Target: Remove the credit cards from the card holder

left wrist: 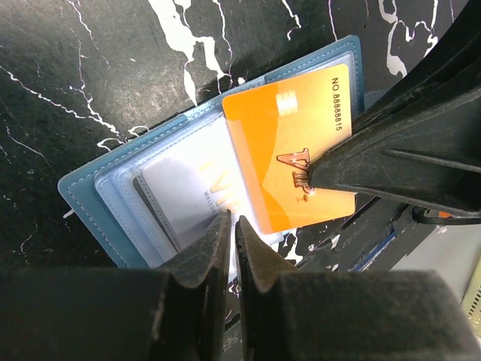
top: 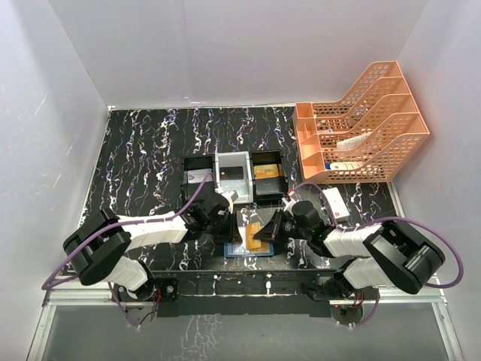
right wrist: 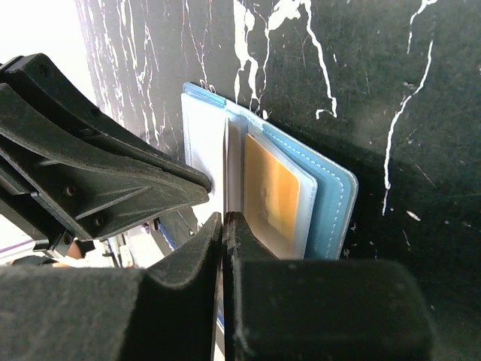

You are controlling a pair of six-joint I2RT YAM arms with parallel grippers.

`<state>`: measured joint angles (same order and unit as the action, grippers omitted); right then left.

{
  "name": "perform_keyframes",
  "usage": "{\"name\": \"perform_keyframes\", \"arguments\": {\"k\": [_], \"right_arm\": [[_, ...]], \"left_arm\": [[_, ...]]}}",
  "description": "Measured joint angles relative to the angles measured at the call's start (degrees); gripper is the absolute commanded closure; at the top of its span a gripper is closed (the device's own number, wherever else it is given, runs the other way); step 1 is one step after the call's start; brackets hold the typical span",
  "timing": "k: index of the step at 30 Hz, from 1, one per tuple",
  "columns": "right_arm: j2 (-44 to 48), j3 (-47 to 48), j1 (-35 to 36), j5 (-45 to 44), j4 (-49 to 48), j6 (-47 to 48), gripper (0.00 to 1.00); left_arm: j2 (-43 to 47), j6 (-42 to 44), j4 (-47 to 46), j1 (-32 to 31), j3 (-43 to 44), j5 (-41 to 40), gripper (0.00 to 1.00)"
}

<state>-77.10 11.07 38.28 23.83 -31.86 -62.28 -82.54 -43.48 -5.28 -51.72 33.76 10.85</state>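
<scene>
From above, the blue card holder point(top: 252, 244) is lying open on the bench point(top: 150, 150) between both arms, with the right hand point(top: 273, 226) reaching in closest. Over the left wrist, the left hand point(left wrist: 233, 226) is nipping the holder's clear leaf, nearly closed. The glossy gold card point(left wrist: 289, 143) is poking out, its lettering suggesting a long axis crosswise to the right fingers. Over the right wrist, that hand is squeezing shut at the card's edge; I can't tell whether it's gripping.

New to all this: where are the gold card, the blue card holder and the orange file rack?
gold card point(left wrist: 289, 143), left wrist view, middle of its face
card holder point(left wrist: 79, 197), left wrist view, blue cover's left corner
file rack point(top: 376, 147), top view, mesh side wall
</scene>
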Motion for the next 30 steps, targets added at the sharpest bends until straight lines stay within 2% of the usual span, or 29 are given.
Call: {"name": "perform_keyframes", "arguments": {"k": [8, 9, 12, 15, 17, 20, 21, 25, 30], "right_arm": [[-0.1, 2.4, -0.2, 1.3, 4.8, 3.1, 1.0], [-0.5, 2.7, -0.2, 1.7, 4.9, 3.2, 0.99], [-1.7, 3.6, -0.2, 2.4, 4.8, 3.4, 0.86], [-3.0, 3.8, -0.2, 2.6, 4.8, 3.4, 0.84], [-3.9, 3.8, -0.2, 2.8, 4.7, 3.1, 0.86], [-5.2, 4.4, -0.2, 3.1, 4.2, 2.6, 0.99], [-5.5, 4.6, -0.2, 3.2, 4.2, 2.2, 1.0], [-5.0, 5.0, -0.2, 3.3, 4.3, 2.2, 1.0], [1.8, 5.7, -2.5, 0.5, 13.2, 6.0, 1.0]], "left_arm": [[0.3, 0.1, 0.3, -0.2, 0.0, -0.8, 0.93], [0.3, 0.1, 0.3, -0.2, 0.0, -0.8, 0.93], [0.3, 0.4, 0.3, -0.2, 0.0, -0.8, 0.94], [0.3, 0.5, 0.3, -0.2, 0.0, -0.8, 0.93], [0.3, 0.5, 0.3, -0.2, 0.0, -0.8, 0.93], [0.3, 0.5, 0.2, -0.2, 0.0, -0.8, 0.94], [0.3, 0.5, 0.2, -0.2, 0.0, -0.8, 0.93], [0.3, 0.5, 0.4, -0.2, 0.0, -0.9, 0.94], [0.8, 0.5, 1.2, -0.2, 0.0, -2.1, 0.94]]}}
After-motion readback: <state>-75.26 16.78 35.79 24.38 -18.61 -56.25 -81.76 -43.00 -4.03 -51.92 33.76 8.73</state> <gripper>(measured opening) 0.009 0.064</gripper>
